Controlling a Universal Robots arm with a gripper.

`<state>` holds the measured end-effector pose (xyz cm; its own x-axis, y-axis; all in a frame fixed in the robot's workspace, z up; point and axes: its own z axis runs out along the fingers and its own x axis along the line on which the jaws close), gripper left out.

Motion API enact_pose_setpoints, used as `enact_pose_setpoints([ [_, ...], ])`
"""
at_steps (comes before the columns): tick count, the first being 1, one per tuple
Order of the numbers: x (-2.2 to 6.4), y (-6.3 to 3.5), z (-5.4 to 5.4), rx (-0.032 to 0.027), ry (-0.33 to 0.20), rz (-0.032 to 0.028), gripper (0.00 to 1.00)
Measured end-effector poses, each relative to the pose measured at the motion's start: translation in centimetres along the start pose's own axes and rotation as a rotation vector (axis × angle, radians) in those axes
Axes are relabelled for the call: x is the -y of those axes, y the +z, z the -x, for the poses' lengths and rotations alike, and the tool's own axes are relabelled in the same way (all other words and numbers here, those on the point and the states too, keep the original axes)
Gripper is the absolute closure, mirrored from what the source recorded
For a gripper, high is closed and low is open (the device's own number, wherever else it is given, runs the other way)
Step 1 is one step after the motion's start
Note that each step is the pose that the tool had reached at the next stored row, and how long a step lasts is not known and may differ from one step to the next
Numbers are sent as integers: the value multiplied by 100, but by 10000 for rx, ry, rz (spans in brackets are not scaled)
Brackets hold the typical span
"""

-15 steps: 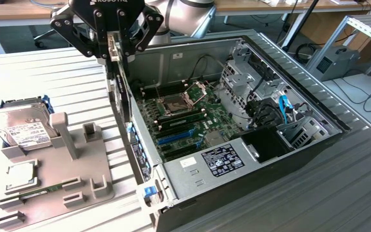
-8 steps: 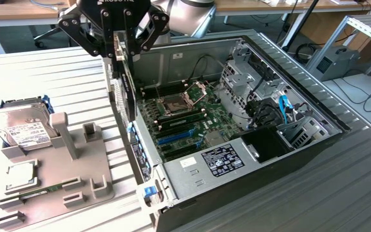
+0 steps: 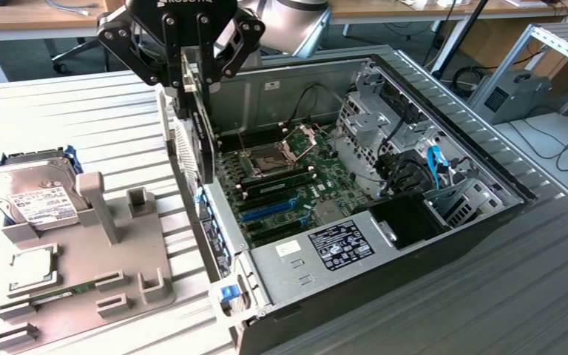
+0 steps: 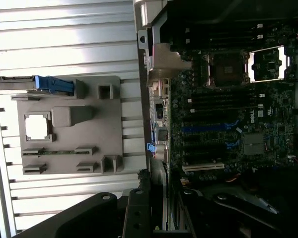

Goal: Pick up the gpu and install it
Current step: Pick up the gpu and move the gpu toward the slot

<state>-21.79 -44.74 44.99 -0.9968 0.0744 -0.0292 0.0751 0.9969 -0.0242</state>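
Gpu (image 3: 204,140), gripped by the hand (image 3: 203,74), hangs upright over the case wall (image 3: 215,229) beside the motherboard (image 3: 294,185).

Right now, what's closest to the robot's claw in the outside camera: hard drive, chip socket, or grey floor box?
1. Chip socket, inside the case, below the gripper holding the gpu.
2. Hard drive, on the table, exterior view's left.
3. Grey box, on the floor, exterior view's right.

Exterior view: gripper (image 3: 193,78) upper body cut off at top edge; gpu (image 3: 203,140) edge-on, fan face hidden; hard drive (image 3: 29,194) label print too small to read; case (image 3: 442,244) near corner cropped below.
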Motion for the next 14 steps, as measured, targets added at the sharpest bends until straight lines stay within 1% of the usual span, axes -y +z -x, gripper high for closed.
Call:
enact_pose_setpoints([
  [14, -6, 3, 78, 2, 0, -18, 74],
])
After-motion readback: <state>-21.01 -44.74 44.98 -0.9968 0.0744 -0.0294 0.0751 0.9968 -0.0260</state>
